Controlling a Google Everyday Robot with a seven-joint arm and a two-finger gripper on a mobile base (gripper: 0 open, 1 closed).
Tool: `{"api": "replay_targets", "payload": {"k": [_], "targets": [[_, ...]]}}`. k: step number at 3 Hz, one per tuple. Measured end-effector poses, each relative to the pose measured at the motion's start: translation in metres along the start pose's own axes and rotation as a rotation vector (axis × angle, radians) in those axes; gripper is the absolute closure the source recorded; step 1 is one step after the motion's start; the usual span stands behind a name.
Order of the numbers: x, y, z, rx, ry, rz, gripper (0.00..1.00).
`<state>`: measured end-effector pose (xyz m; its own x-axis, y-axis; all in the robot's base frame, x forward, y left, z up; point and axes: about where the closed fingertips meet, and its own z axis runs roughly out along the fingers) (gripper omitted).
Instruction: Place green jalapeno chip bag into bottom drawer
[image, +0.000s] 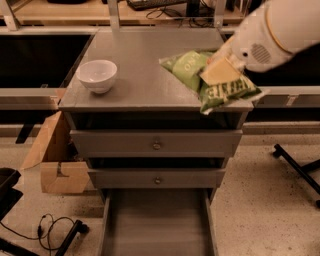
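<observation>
My pincer (218, 75) sits at about two o'clock in the camera view, one tan finger pressed flat on the green jalapeno chip bag (186, 66); I read it as clamped on the bag, though only that finger shows. The bag hangs tilted over the front right edge of the cabinet top (140, 55), one corner poking past the lip.

The step in hand, as I judge it, is the carry. The bottom drawer (157, 227) lies open at six o'clock, well below the bag; next I must swing clear of the top, sink past the two upper drawers (125, 145), and let go over the grey floor.

The bag is crinkly, mid-green with paler patches and pale lettering; it looks light and floppy. The white bowl (97, 75) stands at nine o'clock of it, well apart.
</observation>
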<state>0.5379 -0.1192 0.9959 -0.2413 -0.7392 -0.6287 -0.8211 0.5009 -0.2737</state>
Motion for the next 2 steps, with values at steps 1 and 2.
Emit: {"api": "replay_targets", "payload": {"k": [1, 2], "targets": [[0.022, 0.05, -0.026, 0.018, -0.076, -0.008, 1.0], [0.139, 0.08, 0.013, 0.012, -0.066, 0.184, 1.0]]}}
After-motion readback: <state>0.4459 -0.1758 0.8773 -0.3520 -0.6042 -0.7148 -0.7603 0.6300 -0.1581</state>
